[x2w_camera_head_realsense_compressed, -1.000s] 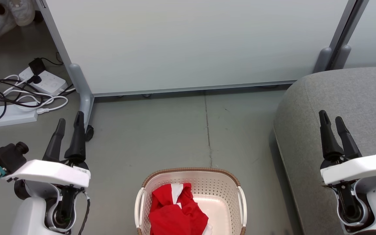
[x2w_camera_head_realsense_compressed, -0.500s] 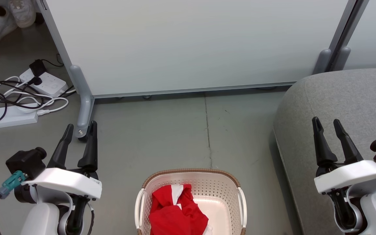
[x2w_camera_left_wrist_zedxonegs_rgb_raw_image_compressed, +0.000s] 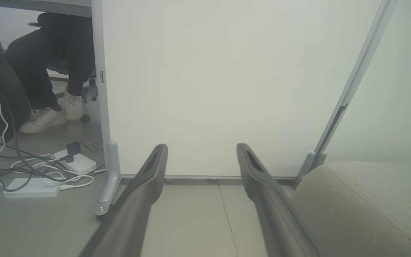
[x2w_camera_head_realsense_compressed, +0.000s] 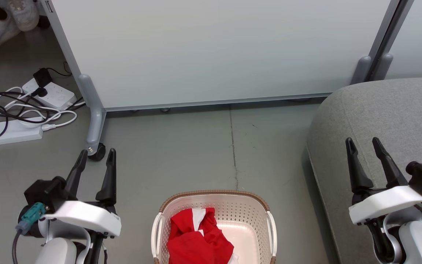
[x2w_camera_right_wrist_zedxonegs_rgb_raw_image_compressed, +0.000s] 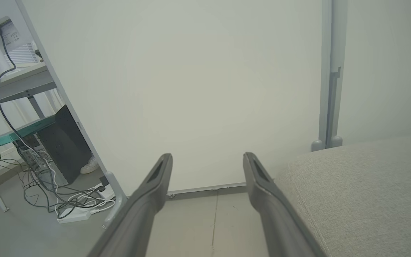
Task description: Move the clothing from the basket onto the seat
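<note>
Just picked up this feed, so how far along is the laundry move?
Done: nothing; the red clothing lies in the basket, and the sofa shows no clothing. In hand: nothing; the left gripper and right gripper are open and empty, either side of the basket. Left: every pick and carry to the sofa.

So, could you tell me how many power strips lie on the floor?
2, left of the partition: upper strip by its leg, lower strip farther left; more may be hidden.

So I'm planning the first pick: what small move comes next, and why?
Probably swing the left claw in over the basket: it and the right claw stand open and empty, and the clothing lies bunched in the basket's left half, nearer the left claw.
</note>
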Controlling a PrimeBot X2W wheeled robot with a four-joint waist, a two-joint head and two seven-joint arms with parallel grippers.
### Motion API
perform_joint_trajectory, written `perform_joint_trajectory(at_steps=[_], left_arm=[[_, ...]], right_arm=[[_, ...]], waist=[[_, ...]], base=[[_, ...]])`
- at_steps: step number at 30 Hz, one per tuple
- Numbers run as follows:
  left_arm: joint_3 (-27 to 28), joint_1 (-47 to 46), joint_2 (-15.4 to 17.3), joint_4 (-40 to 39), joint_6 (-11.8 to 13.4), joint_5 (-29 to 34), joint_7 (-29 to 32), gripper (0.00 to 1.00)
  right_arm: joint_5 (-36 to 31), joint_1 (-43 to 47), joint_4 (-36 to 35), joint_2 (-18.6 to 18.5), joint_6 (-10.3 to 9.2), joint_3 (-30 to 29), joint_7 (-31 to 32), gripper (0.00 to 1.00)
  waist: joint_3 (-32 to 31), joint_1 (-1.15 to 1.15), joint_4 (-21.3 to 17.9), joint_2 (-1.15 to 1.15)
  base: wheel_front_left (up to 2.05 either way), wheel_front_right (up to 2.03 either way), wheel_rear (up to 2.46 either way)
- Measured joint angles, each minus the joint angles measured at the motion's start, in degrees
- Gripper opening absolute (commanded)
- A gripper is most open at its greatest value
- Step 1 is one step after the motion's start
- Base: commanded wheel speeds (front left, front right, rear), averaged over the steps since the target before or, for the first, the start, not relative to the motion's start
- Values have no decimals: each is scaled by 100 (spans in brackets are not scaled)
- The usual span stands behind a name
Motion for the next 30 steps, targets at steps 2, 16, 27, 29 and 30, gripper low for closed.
perform_joint_trajectory(at_steps=[2,16,27,29,30], left_arm=[[-25,37,-1,84,7,65,-32,100],[-2,83,-75,537,202,396,-63,100],[-78,95,-8,541,305,762,-71,100],[-101,105,-9,542,325,806,-71,100],[-113,110,-7,541,334,851,-73,100]], right_arm=[[-126,20,14,7,0,-1,-2,100],[-648,137,163,85,1,-49,3,100],[-1022,197,293,88,2,-87,-42,100],[-1098,205,310,89,3,-94,-60,100],[-1131,205,320,89,3,-97,-69,100]], waist=[[-5,0,-2,0],[-45,0,14,0],[-44,0,16,0],[-44,0,17,0],[-45,0,17,0]], base=[[0,0,0],[0,0,0],[0,0,0],[0,0,0],[0,0,0]])
